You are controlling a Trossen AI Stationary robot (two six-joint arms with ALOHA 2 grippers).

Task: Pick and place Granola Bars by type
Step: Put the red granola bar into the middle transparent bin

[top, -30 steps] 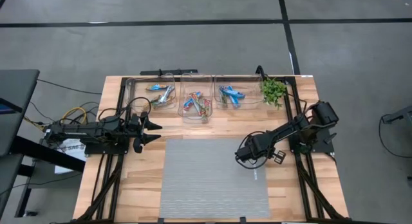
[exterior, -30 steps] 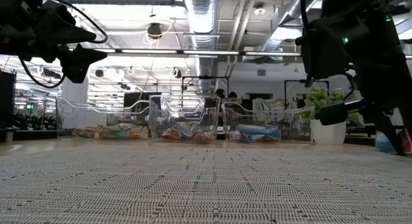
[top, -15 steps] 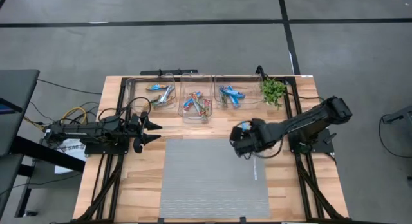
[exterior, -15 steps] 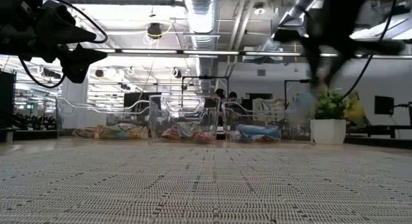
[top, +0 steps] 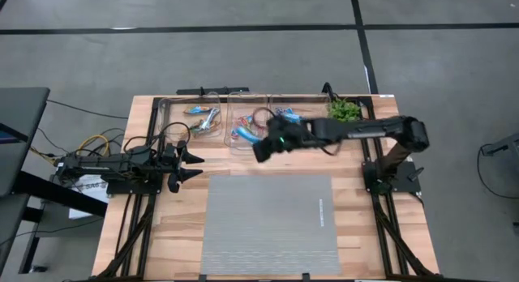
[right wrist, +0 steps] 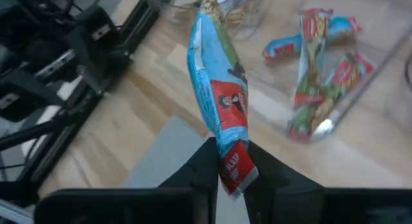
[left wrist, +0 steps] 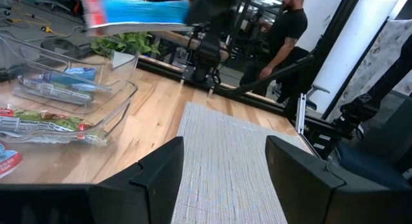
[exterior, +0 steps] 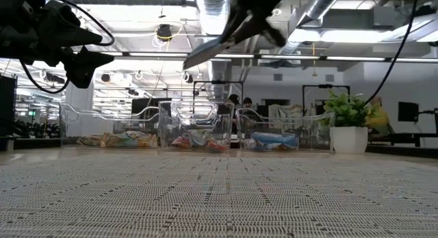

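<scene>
My right gripper (right wrist: 228,161) is shut on a blue granola bar (right wrist: 215,89) with a red end. It holds the bar high over the near edge of the middle clear bin (top: 247,134). The bar also shows in the left wrist view (left wrist: 138,11) and the low view (exterior: 205,53). Three clear bins stand in a row at the far edge, each with bars lying flat in it: left bin (top: 204,120), middle bin, right bin (top: 293,120). My left gripper (top: 193,164) waits open at the table's left side, pointing right. My right gripper pinches the bar's red end (right wrist: 234,172) between its two fingers (right wrist: 201,165). The fingers slant down from the table's right side and lie in line with the bar. The bar sticks out beyond the fingertips, slanting downward, lifted clear of bins and table.
A grey woven mat (top: 268,225) covers the near middle of the wooden table (top: 162,233). A small green plant in a white pot (top: 345,112) stands right of the bins. People stand in the room beyond the table (left wrist: 283,31).
My right gripper has risen from the mat's right edge and swung toward the far left, to above the middle bin. It has rolled about its own axis on the way. The blue bar has gone with it, lifted clear.
</scene>
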